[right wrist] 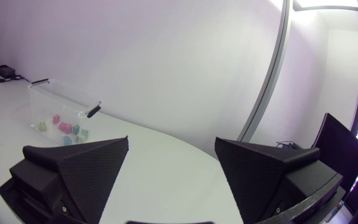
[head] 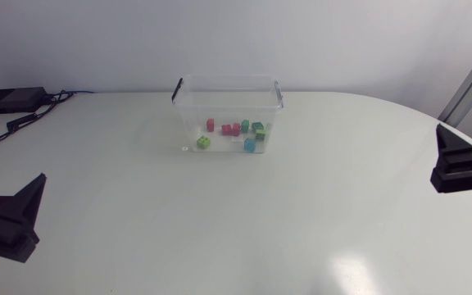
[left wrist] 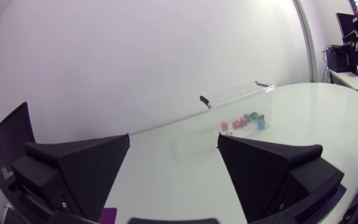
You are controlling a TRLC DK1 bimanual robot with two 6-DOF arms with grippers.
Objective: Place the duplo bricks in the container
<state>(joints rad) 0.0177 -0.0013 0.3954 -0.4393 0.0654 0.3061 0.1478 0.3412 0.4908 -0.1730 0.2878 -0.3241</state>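
Clear plastic container (head: 226, 79), smooth glossy table (head: 318, 205) (light glare), plastic bricks (head: 231, 129)

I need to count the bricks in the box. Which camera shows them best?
The head view: it looks down into the clear box, so the bricks show mostly apart, by colour. Both wrist views show them only far off and tiny, seen through the box wall.

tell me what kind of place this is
Probably a robot test bench in a lab or office: a plain white table holds a clear container of coloured duplo bricks, with the left gripper and right gripper raised open at its sides.
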